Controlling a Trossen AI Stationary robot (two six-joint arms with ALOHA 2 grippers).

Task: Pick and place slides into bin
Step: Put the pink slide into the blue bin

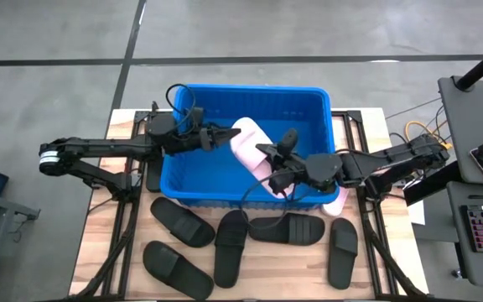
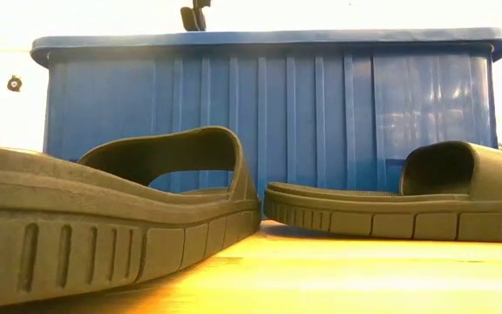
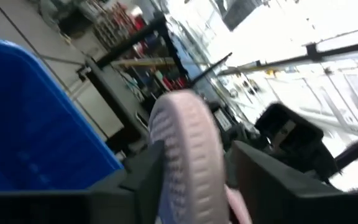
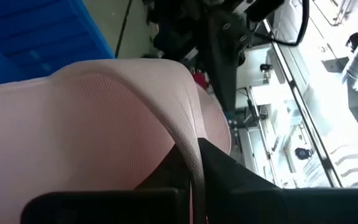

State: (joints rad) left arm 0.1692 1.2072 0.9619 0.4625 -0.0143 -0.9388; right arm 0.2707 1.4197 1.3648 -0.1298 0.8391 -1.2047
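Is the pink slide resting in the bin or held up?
Held up: the pink slide hangs over the blue bin, between the left gripper and right gripper.

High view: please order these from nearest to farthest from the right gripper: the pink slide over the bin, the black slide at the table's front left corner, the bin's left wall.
1. pink slide, at the right gripper, over the bin.
2. bin's left wall, across the bin.
3. front-left black slide, on the table.
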